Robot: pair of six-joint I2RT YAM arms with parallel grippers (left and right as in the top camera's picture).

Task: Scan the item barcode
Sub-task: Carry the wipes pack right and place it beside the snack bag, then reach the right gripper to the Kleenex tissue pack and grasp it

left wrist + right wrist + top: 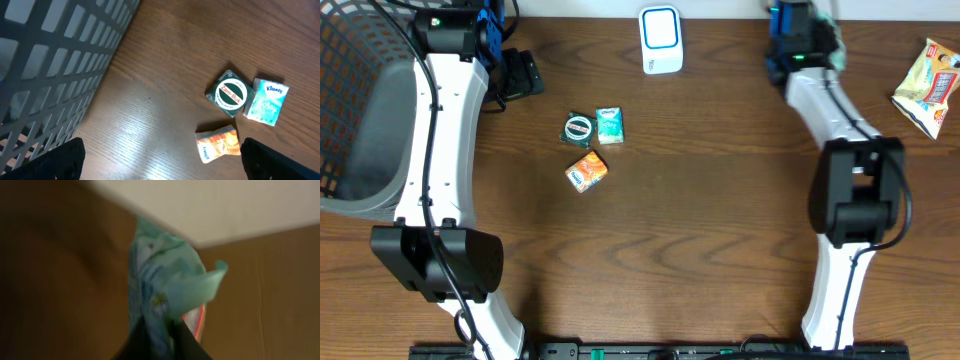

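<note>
A thin teal packet (167, 280) with a crumpled flap hangs in the right wrist view, and my right gripper (161, 330) is shut on its lower edge. A red-striped edge shows behind the packet. Overhead, that gripper (798, 40) sits at the table's far edge, right of the white scanner (661, 40) with its blue-rimmed face. My left gripper (162, 162) is open with nothing between its dark fingertips (65, 160). It hovers near the basket, and the orange tissue pack (217, 143) lies by its right finger.
A green square box (578, 130), a teal tissue pack (610, 125) and the orange pack (586, 172) lie left of centre. A grey mesh basket (360, 120) fills the far left. A yellow snack bag (928, 85) rests at the right edge.
</note>
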